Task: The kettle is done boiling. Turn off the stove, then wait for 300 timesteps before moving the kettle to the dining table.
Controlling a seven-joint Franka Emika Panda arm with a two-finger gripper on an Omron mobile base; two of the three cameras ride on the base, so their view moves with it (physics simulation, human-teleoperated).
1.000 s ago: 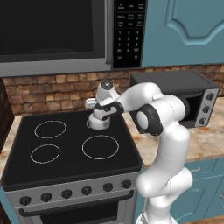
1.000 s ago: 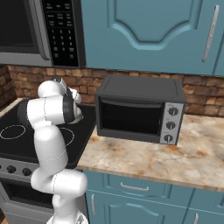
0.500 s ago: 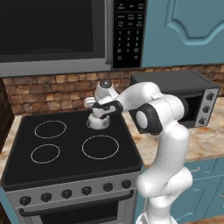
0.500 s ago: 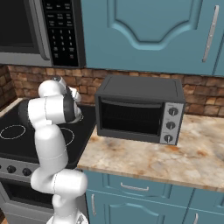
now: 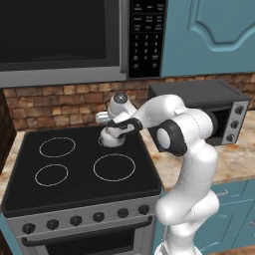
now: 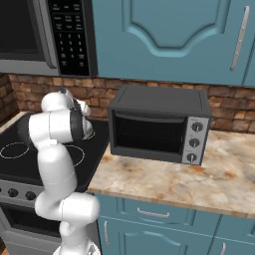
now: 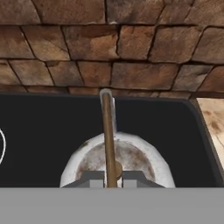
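Observation:
The small silver kettle (image 5: 109, 139) sits at the back right of the black glass stove (image 5: 74, 172), close to the brick wall. My gripper (image 5: 116, 130) is right above it, reaching in from the right. In the hand view the kettle's rounded body (image 7: 135, 157) lies just below my gripper (image 7: 109, 180), and its thin arched handle (image 7: 107, 127) runs straight up between the two fingertips (image 7: 94, 181). The jaws are shut on that handle. The stove's row of black knobs (image 5: 74, 220) lines its grey front. The dining table is out of view.
A black toaster oven (image 6: 159, 129) stands on the marbled counter (image 6: 199, 182) right of the stove. A microwave (image 5: 60, 40) hangs low over the cooktop. The brick wall (image 7: 109, 48) is close behind the kettle. Teal cabinets (image 6: 169, 35) hang above.
The jaws have closed from wide open onto the kettle's handle. The arm has shifted slightly, and the kettle has stayed nearly in place.

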